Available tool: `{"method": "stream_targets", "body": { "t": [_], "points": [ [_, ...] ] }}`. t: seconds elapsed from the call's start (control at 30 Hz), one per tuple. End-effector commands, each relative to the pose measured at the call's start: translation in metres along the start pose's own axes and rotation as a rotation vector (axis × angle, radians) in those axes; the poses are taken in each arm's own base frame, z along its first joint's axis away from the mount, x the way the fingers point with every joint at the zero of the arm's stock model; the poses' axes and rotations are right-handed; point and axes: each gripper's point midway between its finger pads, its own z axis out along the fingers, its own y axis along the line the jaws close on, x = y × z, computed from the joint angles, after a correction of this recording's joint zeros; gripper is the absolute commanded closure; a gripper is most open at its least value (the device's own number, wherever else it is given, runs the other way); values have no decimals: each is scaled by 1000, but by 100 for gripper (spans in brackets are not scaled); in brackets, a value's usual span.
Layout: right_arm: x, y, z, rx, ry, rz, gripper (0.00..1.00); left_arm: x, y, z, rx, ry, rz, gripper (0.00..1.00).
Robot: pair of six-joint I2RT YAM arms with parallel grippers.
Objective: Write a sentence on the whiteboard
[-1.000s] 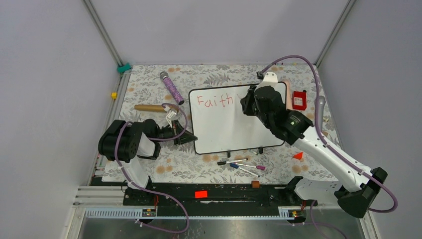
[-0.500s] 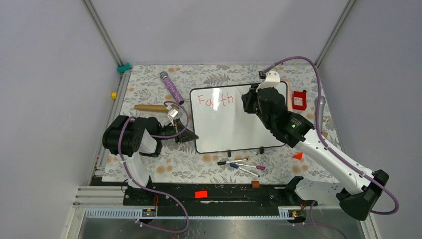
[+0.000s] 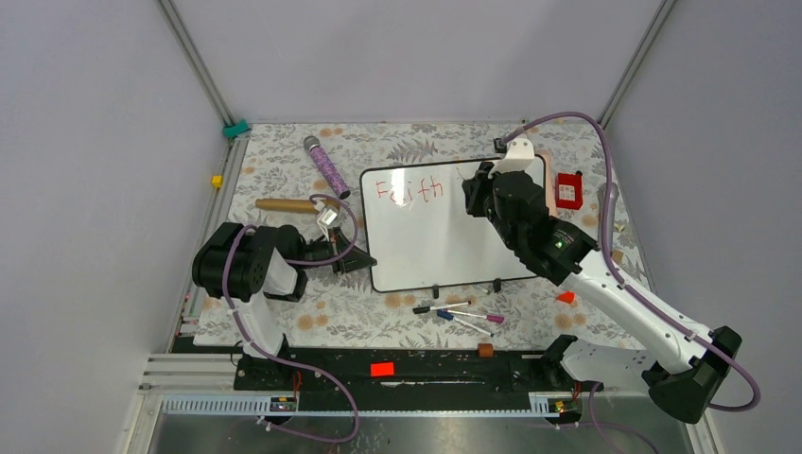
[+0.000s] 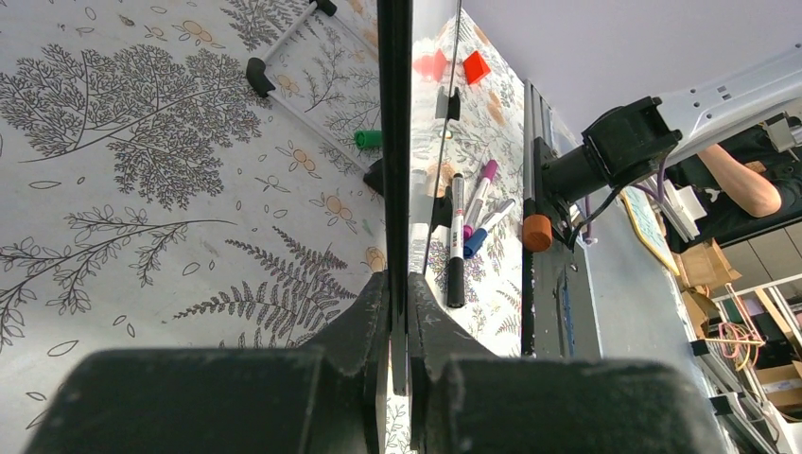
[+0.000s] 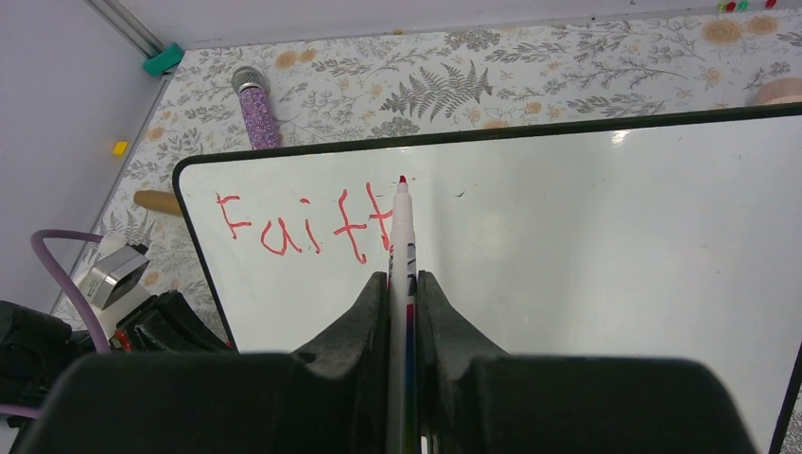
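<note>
The whiteboard (image 3: 435,241) stands on the patterned table, with the sentence's first word "Faith" (image 3: 409,189) in red near its top left. My right gripper (image 3: 478,194) hovers in front of the board's upper right, shut on a white marker (image 5: 402,236). The marker's red tip points just past the red letters (image 5: 303,227) and hides part of the last one. Whether the tip touches the board (image 5: 586,246) I cannot tell. My left gripper (image 3: 357,260) is shut on the board's left edge; the thin black frame (image 4: 394,142) runs between its fingers (image 4: 364,317).
Several loose markers (image 3: 459,314) lie in front of the board's two black feet. A purple glitter microphone (image 3: 326,167) and a wooden roller (image 3: 284,204) lie left of the board. A red box (image 3: 568,190) sits at its right. A small red wedge (image 3: 566,297) sits near the right arm.
My right gripper has drifted slightly right and toward the board's top edge with the marker. The left arm has shifted a little while keeping its grip on the board's edge.
</note>
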Motion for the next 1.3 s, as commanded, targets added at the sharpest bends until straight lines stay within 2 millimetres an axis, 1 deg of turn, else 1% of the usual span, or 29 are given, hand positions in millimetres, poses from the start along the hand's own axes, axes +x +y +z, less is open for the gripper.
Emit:
{"method": "stream_targets", "body": {
  "t": [0.0, 0.1, 0.27, 0.33, 0.43, 0.6, 0.67, 0.73, 0.87, 0.93, 1.07, 1.2, 1.27],
  "points": [
    [-12, 3, 4, -7, -56, 9, 100, -11, -7, 0, 6, -35, 120, 100],
    [-16, 5, 4, -15, -64, 12, 100, -12, -10, -1, 3, -42, 139, 100],
    [-19, 4, 3, -12, -73, 2, 100, -20, -15, -3, 7, -54, 136, 100],
    [-23, 4, 2, -10, -80, -4, 100, -20, -15, -4, -7, -65, 170, 100],
    [-23, 4, 1, -14, -72, -10, 100, -21, -12, -4, -29, -79, 176, 100],
    [-8, 3, 2, -15, -34, -10, 100, -22, -12, -6, -49, -97, 196, 100],
    [-3, 6, 2, -35, -9, -10, 100, -19, -12, -5, -50, -91, 221, 100],
    [2, 10, 1, -50, 22, -10, 100, -17, -11, -3, -48, -86, 209, 100],
    [24, 9, -1, -59, 58, -11, 100, -17, -9, -3, -60, -92, 209, 100],
    [30, 10, -2, -68, 67, -8, 100, -17, -10, -2, -55, -90, 220, 100],
    [38, 22, -1, -101, 94, -10, 100, -16, -14, -1, -32, -78, 231, 100],
    [53, 47, 2, -136, 138, -43, 100, -18, -18, 1, -5, -65, 219, 100],
    [65, 63, 0, -138, 159, -102, 100, -19, -17, -1, -3, -63, 208, 100]
  ]
}}
